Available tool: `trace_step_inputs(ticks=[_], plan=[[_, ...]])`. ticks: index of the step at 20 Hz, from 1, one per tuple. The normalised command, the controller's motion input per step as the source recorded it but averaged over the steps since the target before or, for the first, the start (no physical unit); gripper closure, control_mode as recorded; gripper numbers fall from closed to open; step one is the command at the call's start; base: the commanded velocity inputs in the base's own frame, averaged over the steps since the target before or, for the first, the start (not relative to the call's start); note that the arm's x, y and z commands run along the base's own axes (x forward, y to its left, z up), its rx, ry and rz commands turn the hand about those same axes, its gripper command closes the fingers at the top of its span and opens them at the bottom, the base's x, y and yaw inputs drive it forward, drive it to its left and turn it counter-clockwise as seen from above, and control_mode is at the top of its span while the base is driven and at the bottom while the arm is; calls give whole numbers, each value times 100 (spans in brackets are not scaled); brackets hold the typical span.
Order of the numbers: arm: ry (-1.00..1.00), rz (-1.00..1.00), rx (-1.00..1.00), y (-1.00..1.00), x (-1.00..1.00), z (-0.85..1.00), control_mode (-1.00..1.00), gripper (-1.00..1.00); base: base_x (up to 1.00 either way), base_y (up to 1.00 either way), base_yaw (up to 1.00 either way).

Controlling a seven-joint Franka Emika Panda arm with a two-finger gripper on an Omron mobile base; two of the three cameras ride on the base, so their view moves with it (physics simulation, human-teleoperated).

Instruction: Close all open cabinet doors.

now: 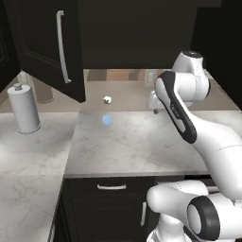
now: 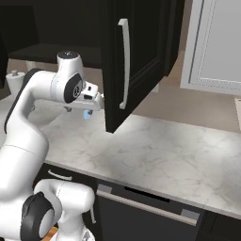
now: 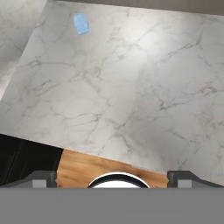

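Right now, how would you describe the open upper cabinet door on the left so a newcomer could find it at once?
Start at the marble counter and look up to the black wall cabinets. The open door hangs over the counter's left corner, above the paper towel roll. It juts out into the room at an angle, its long vertical silver handle facing forward.

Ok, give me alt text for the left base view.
An upper cabinet door hangs open at top left above a marble counter, with the white arm reaching from lower right. A paper towel roll stands at left.
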Motion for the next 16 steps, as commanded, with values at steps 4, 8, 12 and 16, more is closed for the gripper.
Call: trace_step_inputs(ticks=[4, 8, 12, 16], plan=[[-14, -2, -1, 2, -48, -1, -100, -100, 0, 0, 0], [-25, -7, -3, 3, -81, 0, -100, -100, 0, 0, 0], [-29, -6, -5, 2, -92, 0, -100, -100, 0, 0, 0], [-35, -2, -6, -6, -92, 0, -100, -100, 0, 0, 0]])
